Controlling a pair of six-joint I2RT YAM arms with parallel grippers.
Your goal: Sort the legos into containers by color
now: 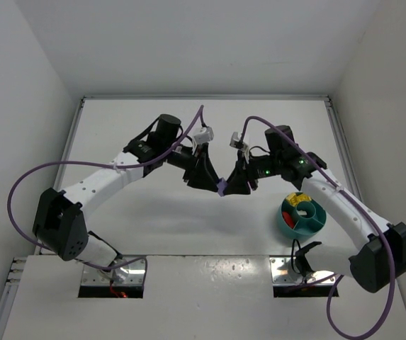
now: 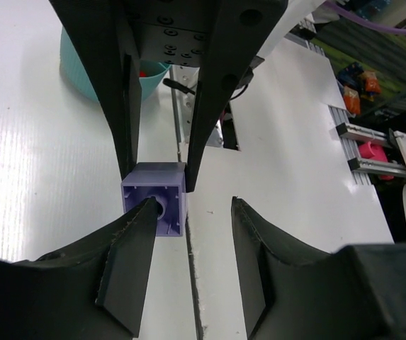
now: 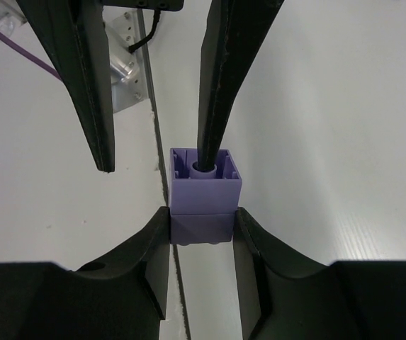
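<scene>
Lego, lavender [image 3: 204, 185], sits mid-frame between both arms, long axis running hand to hand. We've got the right hand [image 3: 201, 221] clamped on its near end. The left hand [image 2: 192, 207] is half open, one finger at the hollow end. Overhead, the teal bowl [image 1: 288, 227] lies lower right, nearest our right arm; the right wrist view misses it.

I count two grippers, my left gripper [image 2: 192, 205] and right gripper [image 3: 201, 216], one lavender brick [image 3: 204, 188], one teal bowl [image 1: 283, 224], and in it one yellow patch [image 1: 300, 200] and one red patch [image 2: 143, 72], their bricks too small to number.
</scene>
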